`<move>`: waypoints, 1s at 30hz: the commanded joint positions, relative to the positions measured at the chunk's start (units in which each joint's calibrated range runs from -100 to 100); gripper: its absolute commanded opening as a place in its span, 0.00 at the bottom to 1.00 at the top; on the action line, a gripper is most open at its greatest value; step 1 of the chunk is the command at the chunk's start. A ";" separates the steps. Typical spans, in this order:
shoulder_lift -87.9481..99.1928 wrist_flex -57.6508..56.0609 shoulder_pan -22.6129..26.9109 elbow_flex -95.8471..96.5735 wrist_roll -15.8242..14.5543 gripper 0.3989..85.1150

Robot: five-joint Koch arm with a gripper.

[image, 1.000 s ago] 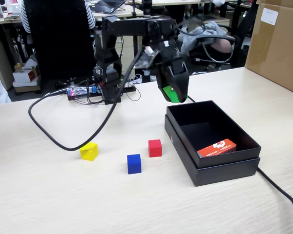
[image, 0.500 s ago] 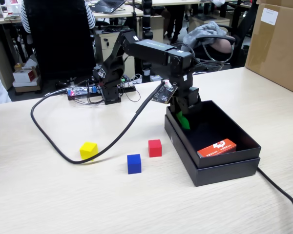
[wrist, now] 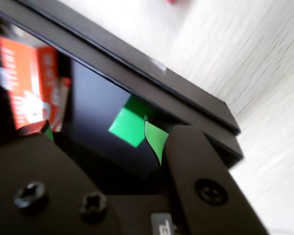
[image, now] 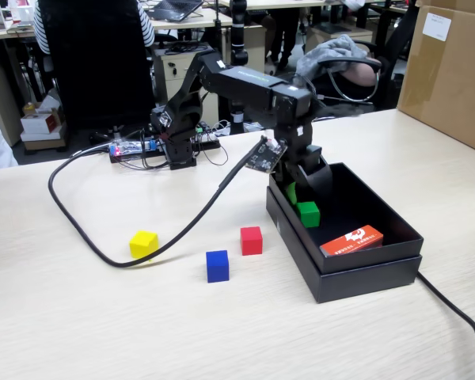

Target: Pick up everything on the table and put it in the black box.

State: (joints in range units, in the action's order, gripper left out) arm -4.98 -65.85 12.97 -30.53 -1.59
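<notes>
Claw (image: 302,188) first: it hangs over the far-left corner of the black box (image: 364,273), jaws spread wide and holding nothing, with green tape lining the inner faces of its fingers (wrist: 156,138). In the wrist view the green cube (wrist: 128,127) sits clear of both jaws, down inside the box against its left wall.

Taking the box as the landmark and working from near to far: the blue cube (image: 217,266) lies nearest the camera, well to the left of the box on the table (image: 79,324). The red cube (image: 251,240) is just beyond it, close beside the box's left wall. The yellow cube (image: 143,244) is farthest out to the left, next to a loop of black cable (image: 79,229). Inside the box, towards its right end, an orange-red card pack (image: 352,239) leans against the wall.

The step in hand looks like the release of the green cube, which seems done. To finish it well, lift straight up with the jaws kept wide, so neither finger clips the stepped rim or nudges the cube, before swinging left toward the red cube.
</notes>
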 commanded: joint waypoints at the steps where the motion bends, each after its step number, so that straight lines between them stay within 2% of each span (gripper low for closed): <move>1: 14.22 -1.92 -2.25 -2.10 0.63 0.46; 9: 33.73 -1.92 -9.08 2.97 2.20 0.46; 16: 43.25 -1.92 -16.41 19.11 3.03 0.49; 18: 43.94 -1.84 -18.32 23.46 3.76 0.54; 25: 40.50 -0.02 -23.20 30.99 4.64 0.56; 30: 32.58 0.58 -24.42 29.99 4.44 0.56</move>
State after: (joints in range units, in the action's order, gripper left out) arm 29.58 -67.32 -10.87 2.05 3.10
